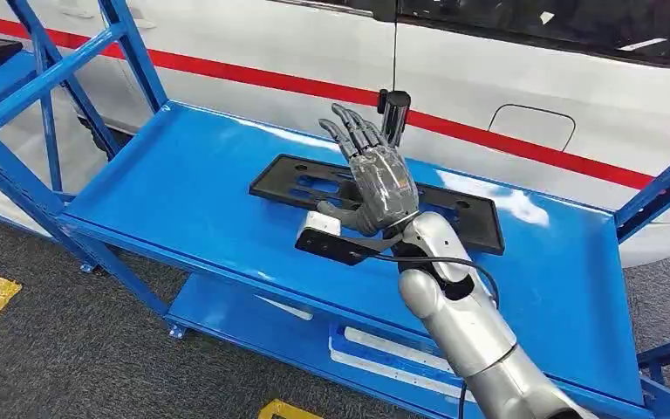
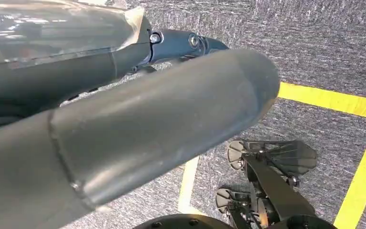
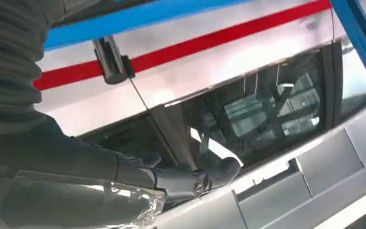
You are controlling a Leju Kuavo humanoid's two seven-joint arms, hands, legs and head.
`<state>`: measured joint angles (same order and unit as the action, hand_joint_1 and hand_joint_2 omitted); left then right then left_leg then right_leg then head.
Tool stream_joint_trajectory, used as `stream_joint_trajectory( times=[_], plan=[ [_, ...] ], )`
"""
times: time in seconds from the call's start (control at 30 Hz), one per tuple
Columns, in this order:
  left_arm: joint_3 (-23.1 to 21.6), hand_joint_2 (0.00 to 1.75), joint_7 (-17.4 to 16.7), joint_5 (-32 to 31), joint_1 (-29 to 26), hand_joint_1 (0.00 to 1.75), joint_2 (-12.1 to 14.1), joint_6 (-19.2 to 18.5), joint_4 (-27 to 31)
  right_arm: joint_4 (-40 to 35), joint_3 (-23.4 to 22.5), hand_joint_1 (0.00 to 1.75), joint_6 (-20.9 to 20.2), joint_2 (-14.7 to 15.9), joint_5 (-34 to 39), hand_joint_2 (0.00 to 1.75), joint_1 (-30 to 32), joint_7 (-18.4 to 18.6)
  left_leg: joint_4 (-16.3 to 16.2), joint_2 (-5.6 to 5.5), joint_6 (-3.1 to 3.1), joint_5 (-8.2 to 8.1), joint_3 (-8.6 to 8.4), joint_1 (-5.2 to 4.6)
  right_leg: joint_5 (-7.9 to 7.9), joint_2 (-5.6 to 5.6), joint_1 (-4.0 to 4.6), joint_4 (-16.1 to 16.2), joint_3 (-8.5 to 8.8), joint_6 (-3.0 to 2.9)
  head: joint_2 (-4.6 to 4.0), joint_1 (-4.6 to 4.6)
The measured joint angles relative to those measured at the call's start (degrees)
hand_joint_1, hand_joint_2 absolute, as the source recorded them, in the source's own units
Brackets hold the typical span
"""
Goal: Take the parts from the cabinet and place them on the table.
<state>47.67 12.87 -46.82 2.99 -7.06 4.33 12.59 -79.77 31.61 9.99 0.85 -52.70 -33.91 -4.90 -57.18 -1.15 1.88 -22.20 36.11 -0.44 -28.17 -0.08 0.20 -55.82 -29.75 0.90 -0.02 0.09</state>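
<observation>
Now the flat black plastic panel with cut-out slots [image 1: 314, 185] lies along the middle of the glossy blue metal shelf [image 1: 183, 188], its long side running roughly parallel to the shelf's back edge, and the right hand [image 1: 375, 170] is raised above it with the fingers [image 1: 353, 127] spread wide and pointing up — holding nothing, palm turned away from the camera. For a clean pick I'd judge the hand needs to tip its palm down and come onto the near long edge of the panel, since a thin, rigid sheet lying flat on slick painted steel offers little to hook under; sliding it towards the shelf lip to free an edge looks the safer route. The panel looks matte and stiff, with rectangular openings that might give the fingers a purchase. The shelf is shiny enough to mirror the light, framed by blue angled struts [image 1: 48, 78]. Behind it stands a white car body with a red stripe [image 1: 314, 87] and, in front of it, a dark upright cylindrical post. The left hand [image 2: 124, 124] hangs low over grey speckled carpet [image 2: 314, 43] with yellow floor tape [image 2: 333, 101] — whether its fingers are spread or curled I cannot tell.
</observation>
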Motion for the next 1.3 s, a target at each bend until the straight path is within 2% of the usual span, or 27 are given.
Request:
stream_joint_trajectory(
  times=[0.13,0.33,0.53,0.63,0.77,0.93,1.03,1.13,1.3],
  plan=[
    [0.07,0.0,-0.09,-0.09,0.0,0.0,0.0,-0.02,0.0,3.44,0.85,0.0,-0.15,-1.13,-0.94,1.75,-0.71,0.35,0.0,0.01,-0.01,-0.02,0.03,-0.02,-0.02,0.01,0.0,0.01,-0.02,-0.02,0.0,0.0],
    [0.98,0.0,-0.5,-0.87,0.04,0.0,-0.13,-0.26,0.0,13.12,2.43,0.0,2.34,-5.25,-3.8,1.75,-1.54,1.12,0.0,0.01,-0.02,-0.01,0.03,0.03,-0.03,0.0,0.0,0.0,-0.05,-0.03,0.0,0.0],
    [1.44,0.0,-0.68,-1.77,0.07,0.0,-0.15,-0.81,0.0,19.41,3.08,0.0,2.64,-7.67,-6.2,1.75,-2.59,3.14,0.0,0.02,-0.02,-0.01,0.03,0.03,-0.03,0.01,0.01,-0.01,-0.06,-0.04,0.0,0.0],
    [1.46,0.0,2.58,-1.99,0.27,0.0,-0.22,-1.75,0.0,21.41,3.23,0.0,2.82,-8.37,-9.7,1.75,-3.83,5.81,0.0,0.01,-0.02,-0.01,0.05,0.03,-0.03,0.01,0.0,-0.01,-0.09,-0.04,0.0,0.0],
    [1.49,0.0,3.1,-2.6,1.05,0.0,-0.31,-1.9,0.0,22.99,2.77,0.0,1.03,-8.94,-13.34,1.75,-5.82,8.64,0.0,0.02,-0.02,-0.01,0.04,0.03,-0.03,0.01,0.0,0.0,-0.08,-0.04,0.0,-0.02],
    [1.62,0.0,3.19,-3.69,1.1,0.0,-0.44,-1.9,0.0,27.47,0.85,0.0,2.69,-9.64,-18.43,1.75,-6.19,10.14,-0.01,0.01,-0.01,0.0,0.04,0.01,-0.01,0.01,-0.01,0.0,-0.07,-0.02,0.0,0.0],
    [2.03,0.0,3.19,-4.28,1.22,0.0,-0.46,-1.97,0.0,29.64,-0.57,0.0,4.37,-9.86,-20.68,1.75,-6.62,12.24,-0.02,0.03,-0.01,0.0,0.04,0.01,-0.01,0.01,-0.03,0.01,-0.11,-0.02,0.0,0.0],
    [2.38,0.0,3.17,-4.92,1.27,0.0,-0.57,-2.01,0.0,31.01,-3.72,0.0,6.06,-9.29,-23.43,1.75,-6.63,15.43,-0.02,0.0,-0.01,0.0,0.05,0.01,-0.02,0.0,-0.04,0.0,-0.1,-0.03,0.0,-0.02],
    [2.75,0.0,2.91,-5.71,1.4,0.0,-0.61,-2.03,0.0,32.11,-10.08,0.0,6.01,-8.3,-27.1,1.75,-6.1,16.17,-0.02,0.04,-0.01,-0.01,0.05,0.0,0.0,0.01,-0.03,0.01,-0.1,-0.02,0.0,0.0]
  ],
)
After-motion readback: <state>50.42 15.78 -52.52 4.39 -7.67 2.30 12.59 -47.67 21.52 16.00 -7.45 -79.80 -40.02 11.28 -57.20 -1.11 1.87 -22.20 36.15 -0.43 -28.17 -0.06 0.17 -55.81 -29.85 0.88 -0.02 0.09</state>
